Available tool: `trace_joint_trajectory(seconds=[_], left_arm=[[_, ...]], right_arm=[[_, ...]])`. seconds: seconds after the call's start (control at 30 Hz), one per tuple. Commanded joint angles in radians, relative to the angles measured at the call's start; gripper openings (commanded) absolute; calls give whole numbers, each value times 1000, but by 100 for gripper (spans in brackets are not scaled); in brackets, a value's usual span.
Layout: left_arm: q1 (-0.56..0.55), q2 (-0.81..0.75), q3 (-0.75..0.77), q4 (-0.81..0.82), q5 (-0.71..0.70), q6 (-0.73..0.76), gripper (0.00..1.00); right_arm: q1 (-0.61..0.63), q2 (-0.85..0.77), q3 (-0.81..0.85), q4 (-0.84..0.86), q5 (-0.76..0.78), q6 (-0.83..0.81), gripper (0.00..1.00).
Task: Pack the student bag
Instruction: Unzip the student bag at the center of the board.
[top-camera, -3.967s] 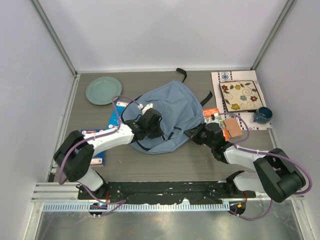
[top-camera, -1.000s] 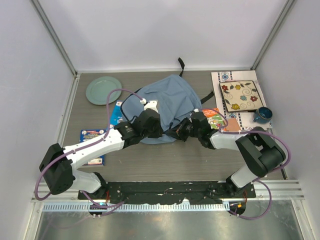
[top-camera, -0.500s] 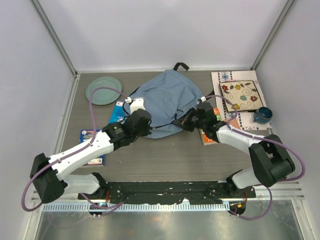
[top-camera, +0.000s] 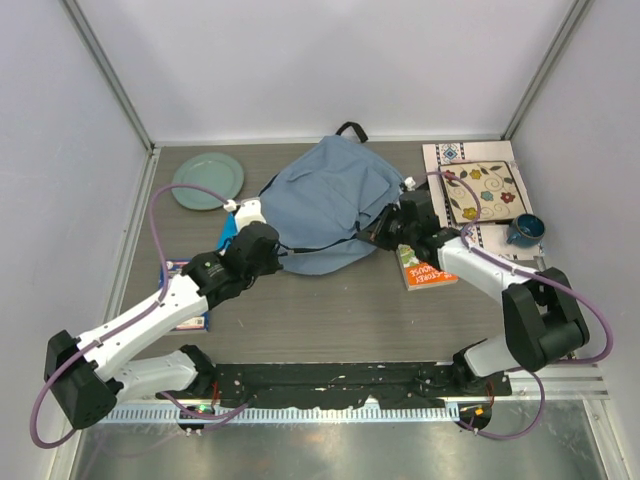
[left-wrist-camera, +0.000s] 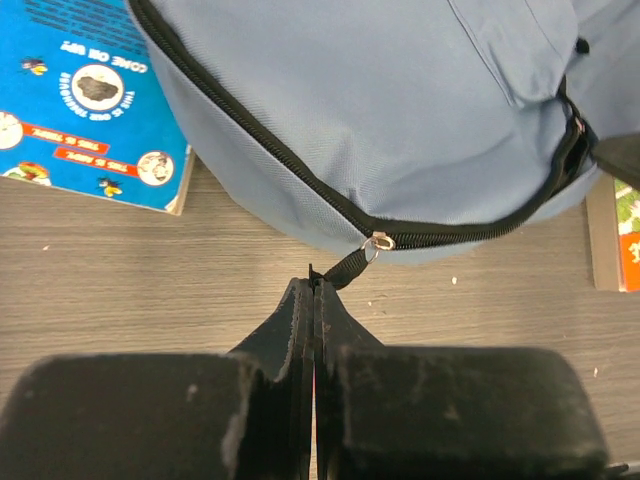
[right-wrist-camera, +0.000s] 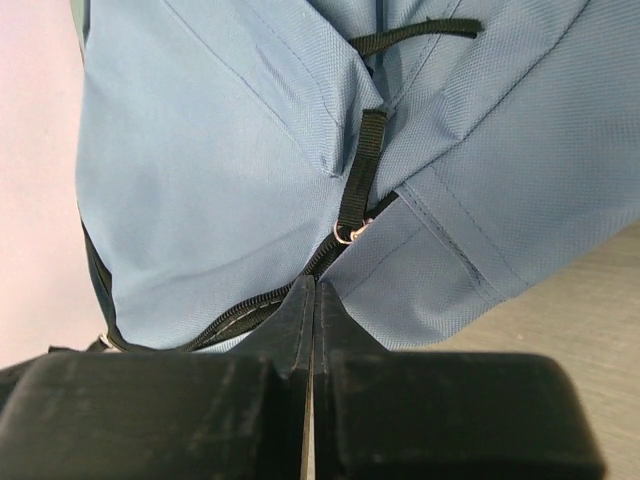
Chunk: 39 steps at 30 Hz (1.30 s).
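Left arm has swung outward and the right one back since 4 s ago, and the bag (top-camera: 335, 200) has gone w/ them. It lay mid-table then. Now it sits further back, top loop almost at the rear wall. The orange book (top-camera: 425, 268) lies bare just beside the right arm. A blue book (top-camera: 228, 230) pokes out at the bag's left edge.

Left gripper (top-camera: 280, 252) is at the bag's near-left edge, fingers pressed together on the black pull tab (left-wrist-camera: 348, 268) that hangs from the zip (left-wrist-camera: 300, 180) slider. Tab looks taut.

Right gripper (top-camera: 374, 238) is at the near-right edge, fingers also pressed tight. From its wrist cam it seems to nip the seam right at the zip, just below a second slider w/ a black strap (right-wrist-camera: 358, 170) on it. Can't tell if it has fabric or zip tape.

Between the two, a dark line runs straight along the bag's near edge, prob. the zip pulled tight.

My read: bag is being stretched btwn the arms to get the zip running. The stretch of zip seen from the left wrist is shut, no mouth open yet, nothing inside as far as I can see. So v. early: books are out on the table, packing not begun. Risk is the soft bag dragging along instead of the slider moving.
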Motion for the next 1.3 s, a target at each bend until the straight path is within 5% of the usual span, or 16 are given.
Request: trace_joint_trajectory(seconds=[0.0, 0.33, 0.47, 0.5, 0.53, 0.73, 1.03, 1.27], left_arm=[[-3, -38, -20, 68, 66, 64, 0], [-152, 3, -16, 212, 151, 71, 0], [-169, 64, -4, 238, 155, 37, 0], [-172, 74, -1, 240, 146, 32, 0], [-172, 87, 2, 241, 140, 28, 0], [-172, 95, 11, 226, 76, 9, 0], [-170, 40, -9, 221, -32, -2, 69], [-169, 95, 31, 183, -18, -17, 84]], right_arm=[[-42, 25, 106, -25, 91, -134, 1], [-48, 165, 291, -140, 83, -246, 3], [-59, 147, 288, -229, 126, -253, 33], [-66, 130, 265, -243, 135, -250, 50], [-84, 112, 249, -254, 138, -248, 56], [-121, -94, 51, -227, 23, -150, 69], [-88, -199, -183, -10, -121, 54, 69], [-60, -180, -172, 30, -138, 57, 69]])
